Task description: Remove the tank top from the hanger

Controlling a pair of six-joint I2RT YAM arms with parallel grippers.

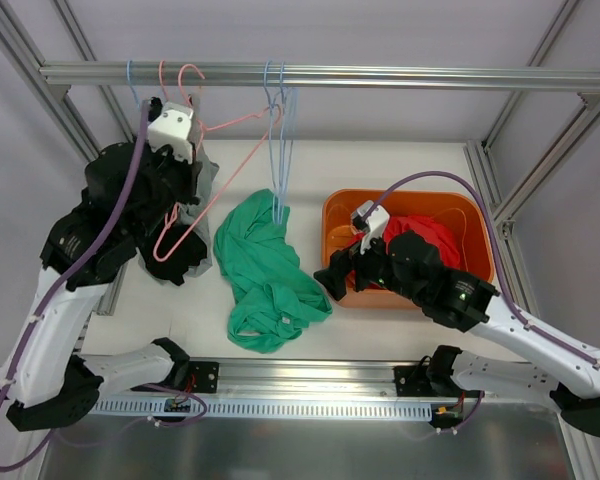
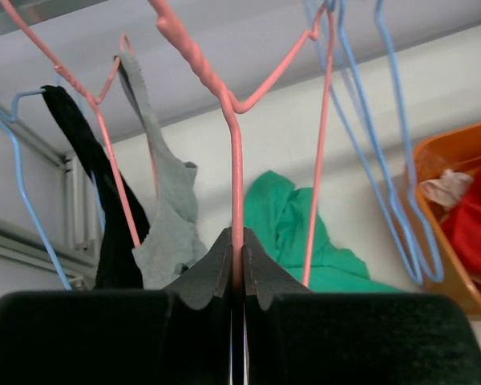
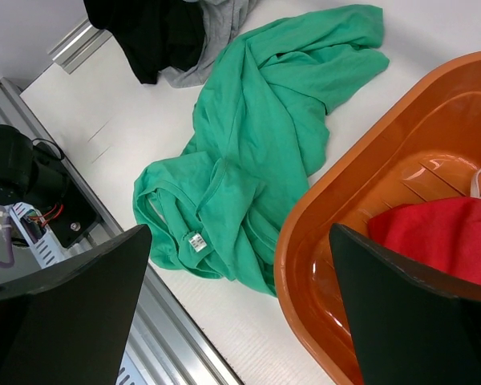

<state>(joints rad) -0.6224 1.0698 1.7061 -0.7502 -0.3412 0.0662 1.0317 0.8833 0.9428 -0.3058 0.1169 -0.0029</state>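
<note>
A grey tank top (image 2: pixel 172 216) hangs by one strap on a pink wire hanger (image 2: pixel 236 152). In the top view the hanger (image 1: pixel 195 215) hangs from the rail with the grey top (image 1: pixel 206 178) behind it. My left gripper (image 2: pixel 237 241) is shut on another, empty hanger's pink wire; in the top view it (image 1: pixel 180 205) is at the far left. My right gripper (image 3: pixel 240 265) is open and empty, above the table between a green top (image 3: pixel 256 144) and the orange bin (image 3: pixel 321 224). In the top view it (image 1: pixel 340 275) is at the bin's near left corner.
The green top (image 1: pixel 270 275) lies crumpled on the table under two blue hangers (image 1: pixel 280 130) on the metal rail (image 1: pixel 380 76). A black garment (image 2: pixel 96 184) hangs on another blue hanger at the left. The orange bin (image 1: pixel 480 240) holds a red cloth (image 1: pixel 425 235).
</note>
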